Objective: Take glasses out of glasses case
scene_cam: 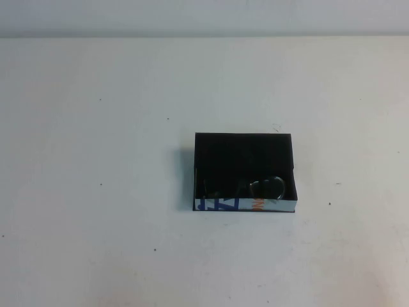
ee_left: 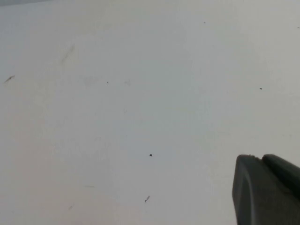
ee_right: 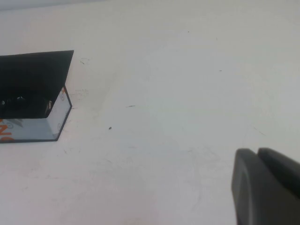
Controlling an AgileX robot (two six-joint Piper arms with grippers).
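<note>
The dark-framed, grey-lensed glasses are seen inside the shallow black rectangular glasses case on the white desk. The left end effector and right end effector are held above bare desk; whether they are clenched cannot be told.

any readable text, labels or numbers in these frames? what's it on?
Case, white front edge: large blue lettering, cut off, not readable.
Same edge: orange lettering, too blurred to read.
Glasses, table: no text.
Left gripper, right gripper: no markings, both off to the sides.
</note>
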